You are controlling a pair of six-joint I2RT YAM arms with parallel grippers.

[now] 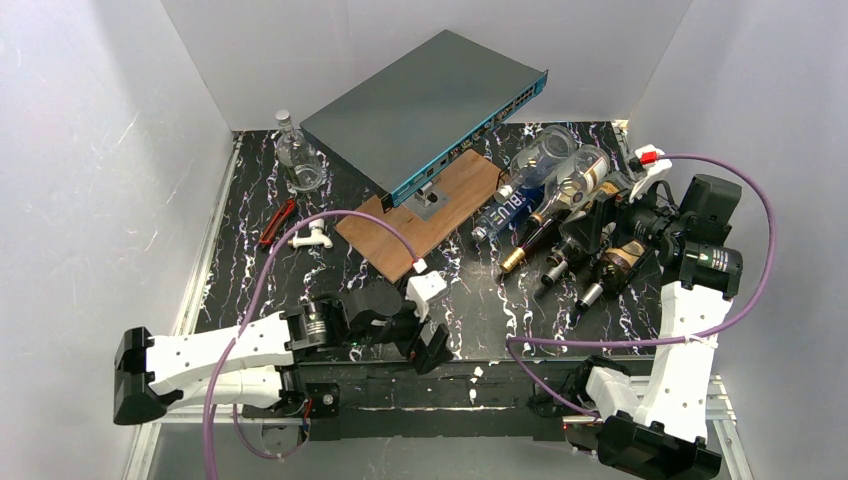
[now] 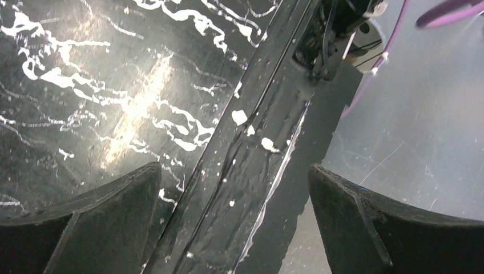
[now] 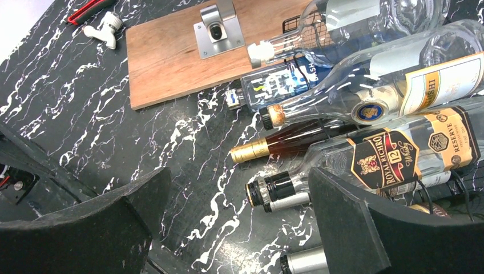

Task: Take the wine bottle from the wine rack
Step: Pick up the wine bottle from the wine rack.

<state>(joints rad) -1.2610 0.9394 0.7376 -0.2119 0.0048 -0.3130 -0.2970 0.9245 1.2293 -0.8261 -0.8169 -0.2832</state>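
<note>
Two robot arms are standing over a black marbled worktop (image 1: pixel 240 250), where the wine bottle (image 3: pixel 288 141), dark glass with a gold foil cap, is lying on its side on the wine rack (image 3: pixel 292 24), a low black wire frame at the right of the worktop. The bottle is resting between a cork-stoppered clear bottle (image 3: pixel 342 94) and a whisky bottle with a black and gold label (image 3: pixel 388 160), its neck pointing out over the worktop toward the near edge. A blue-labelled bottle (image 3: pixel 274 85) and several others are sharing the rack.

The right end effector (image 3: pixel 237 182) is hovering high above the bottles, its jaws spread wide with nothing between them. The whisky bottle's cap is lying nearest the gap, and the wine bottle's gold tip is sitting a little beyond it. The left end effector (image 2: pixel 234 171) is hanging over the near edge of the worktop, well apart from the rack, likewise wide open and empty.

By the look of things, the task is barely beginning: no bottle is being gripped, and the wine bottle is sitting fully in its place. The whole job appears to be left: lining up on the gold-capped neck, closing on it, and drawing the bottle clear without rolling its neighbours. A grey network switch (image 1: pixel 420 100) is resting tilted on the board.
</note>
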